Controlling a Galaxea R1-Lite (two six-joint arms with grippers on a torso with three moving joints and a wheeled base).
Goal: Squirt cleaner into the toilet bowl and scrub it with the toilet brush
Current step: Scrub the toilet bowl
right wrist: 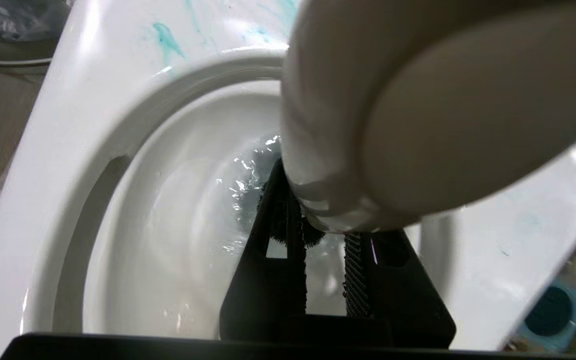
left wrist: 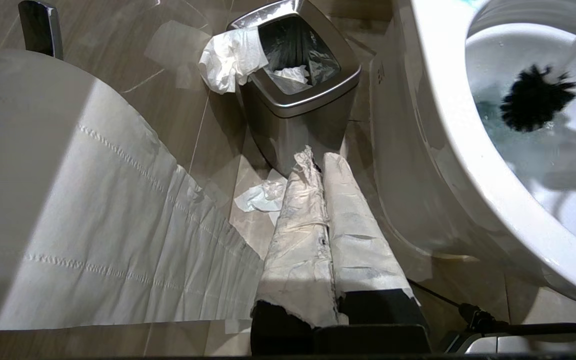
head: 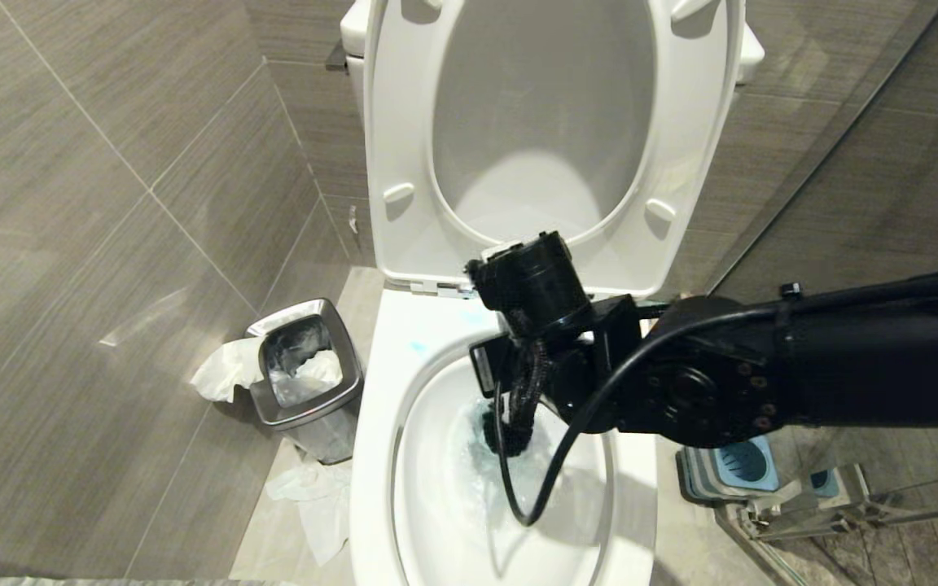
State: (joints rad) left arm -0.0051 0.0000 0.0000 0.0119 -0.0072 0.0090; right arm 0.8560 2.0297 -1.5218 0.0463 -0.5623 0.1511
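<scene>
A: How far along is the job?

B: The squirting looks done. Thin turquoise-blue cleaner (right wrist: 168,42) streaks the broad rim of the glossy white ceramic toilet bowl (head: 375,456), and the water in the basin carries a bluish tint.

A: And the scrubbing?

B: That seems to be the step in hand. The right gripper (right wrist: 324,220) reaches over the bowl with its jaws pinching the slim light-grey plastic handle of the toilet brush (left wrist: 535,100); the round black bristle head sits low in the basin, in the tinted water, which shows ripples around it.

A: What about the other arm?

B: The left gripper (left wrist: 325,200) hangs parked beside the toilet, jaws pressed together and wrapped in white paper, near the steel-rimmed waste bin (left wrist: 288,107).

A: What is left?

B: Probably more scrubbing around the basin walls, and the streaks on the rim are untouched. The blue-and-grey holder (head: 734,468) stands on the floor at the robot's right, empty.
</scene>
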